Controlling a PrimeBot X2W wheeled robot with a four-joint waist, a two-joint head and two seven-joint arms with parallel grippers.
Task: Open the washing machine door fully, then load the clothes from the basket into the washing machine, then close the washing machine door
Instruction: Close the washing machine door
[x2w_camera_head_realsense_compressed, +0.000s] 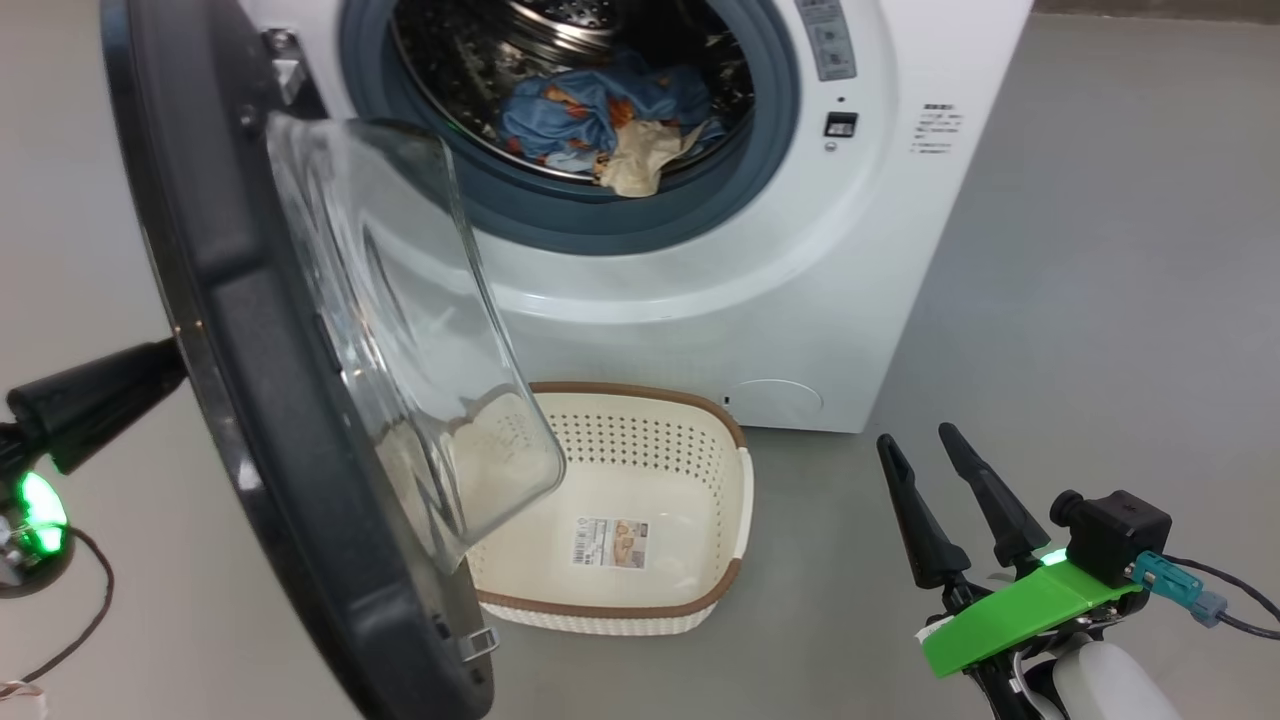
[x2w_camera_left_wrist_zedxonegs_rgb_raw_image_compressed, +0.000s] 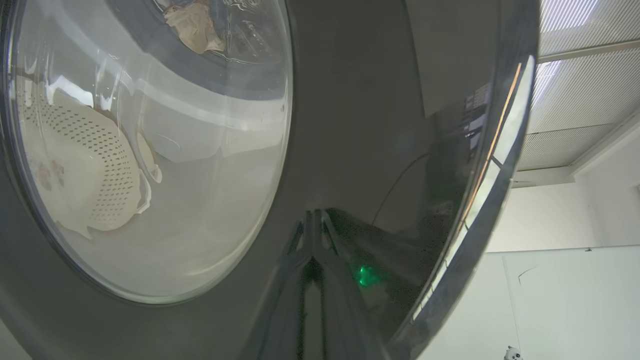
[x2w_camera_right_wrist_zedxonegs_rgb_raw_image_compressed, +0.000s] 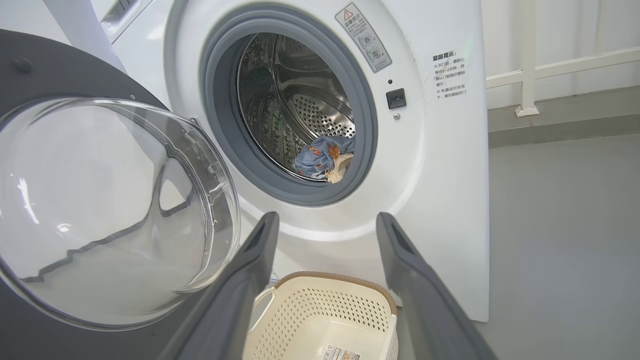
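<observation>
Your washing machine door (x2w_camera_head_realsense_compressed: 230, 300) sits half-swung above the empty basket (x2w_camera_head_realsense_compressed: 735, 500), clothes (x2w_camera_head_realsense_compressed: 590, 110) piled in the drum (x2w_camera_head_realsense_compressed: 560, 30), so closing's what's left. Left gripper (x2w_camera_head_realsense_compressed: 165, 365), fingers together, seems pressed on the door's outer face to push it; right gripper (x2w_camera_head_realsense_compressed: 915, 435) is spread, empty, parked clear.

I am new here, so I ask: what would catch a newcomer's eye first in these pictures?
The round black-rimmed glass door stands open at the left. Blue printed clothes lie in the steel drum of the white washing machine; the cream perforated basket below holds no clothes.
</observation>
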